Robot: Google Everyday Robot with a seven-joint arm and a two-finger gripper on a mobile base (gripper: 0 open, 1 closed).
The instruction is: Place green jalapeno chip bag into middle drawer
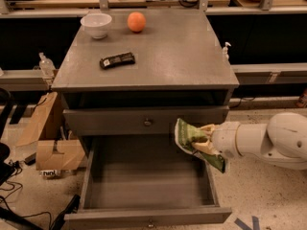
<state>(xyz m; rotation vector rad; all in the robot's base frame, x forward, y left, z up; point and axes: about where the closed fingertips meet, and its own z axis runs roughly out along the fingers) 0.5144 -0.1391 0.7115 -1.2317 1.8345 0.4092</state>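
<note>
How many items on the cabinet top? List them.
3: bowl back left, orange beside it, dark bar nearer. The tool holds chip bag above middle drawer.

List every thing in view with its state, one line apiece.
Chip bag: crumpled, held in the air over the open drawer's right side.
Gripper: shut on the chip bag, near the drawer's right wall.
Middle drawer: pulled open.
Upper drawer: shut.
Bowl: upright on the cabinet top.
Orange: resting beside the bowl.
Dark bar: lying flat.
</note>
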